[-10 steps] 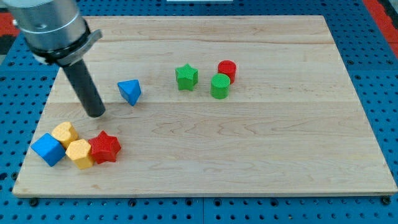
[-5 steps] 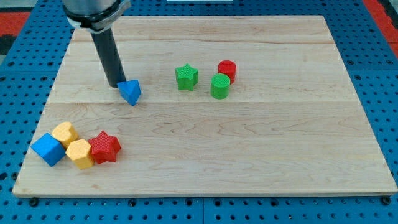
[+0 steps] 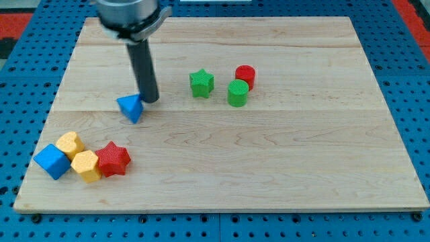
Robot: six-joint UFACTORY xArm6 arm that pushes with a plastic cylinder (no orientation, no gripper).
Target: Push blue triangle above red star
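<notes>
Wooden board (image 3: 282,168) over blue pegboard (image 3: 413,81); my tip (image 3: 150,100) touches blue triangle (image 3: 130,107).

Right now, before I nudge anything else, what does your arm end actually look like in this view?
No claw here: my arm ends in a straight, plain black rod hanging from a round grey metallic collar cut off by the view's top. I see no cables or markings. My tip is the rod's blunt lower end, on the wooden board just to the view's upper right of the blue triangle.

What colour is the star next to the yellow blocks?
Red. The red star shows clearly in the camera view, touching a yellow block at the board's lower left.
</notes>
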